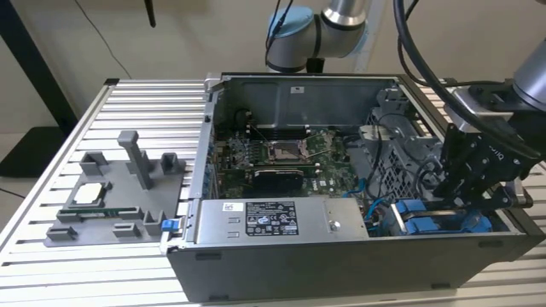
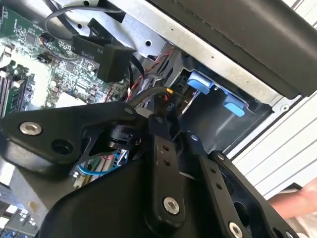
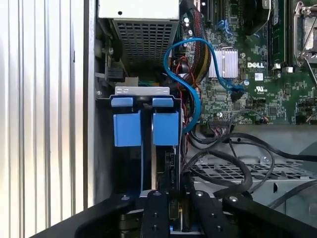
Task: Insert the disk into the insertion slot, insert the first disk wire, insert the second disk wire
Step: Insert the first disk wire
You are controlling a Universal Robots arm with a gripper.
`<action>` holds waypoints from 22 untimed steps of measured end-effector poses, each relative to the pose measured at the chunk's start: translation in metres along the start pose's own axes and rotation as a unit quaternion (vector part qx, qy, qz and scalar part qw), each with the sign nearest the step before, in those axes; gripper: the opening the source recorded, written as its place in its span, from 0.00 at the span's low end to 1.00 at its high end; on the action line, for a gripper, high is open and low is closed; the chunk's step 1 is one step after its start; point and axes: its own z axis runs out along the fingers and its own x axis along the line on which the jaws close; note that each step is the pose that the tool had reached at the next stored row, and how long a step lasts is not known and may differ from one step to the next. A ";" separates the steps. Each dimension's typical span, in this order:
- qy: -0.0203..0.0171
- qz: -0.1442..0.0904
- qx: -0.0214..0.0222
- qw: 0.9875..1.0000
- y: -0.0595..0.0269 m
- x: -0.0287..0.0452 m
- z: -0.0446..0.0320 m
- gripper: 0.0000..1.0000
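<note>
The insertion slot [image 1: 424,225] is the grey drive bay at the case's front corner, on the exterior view's right. Blue plastic carrier pieces [image 3: 165,128] stand in it side by side. I cannot make out the disk's silver body. My gripper [image 1: 456,195] reaches down into the case right over this bay. In the first wrist view its fingers [image 3: 154,213] stand close together on a dark disk wire connector [image 3: 174,212]. The second wrist view shows a black wire with red and yellow strands [image 2: 166,93] at the fingertips. A second black connector [image 2: 106,57] hangs free nearby.
A blue data cable [image 3: 198,74] loops from the motherboard [image 1: 286,153] towards the bay. Black cables [image 3: 237,163] lie over the perforated cage. The grey power-supply box [image 1: 273,220] sits beside the bay. A grey fixture [image 1: 119,204] stands outside the case. A person's hand [image 2: 294,203] is near the case.
</note>
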 end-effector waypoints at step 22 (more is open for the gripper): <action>-0.003 0.002 0.039 0.999 0.0049 -0.0244 -0.0510 1.00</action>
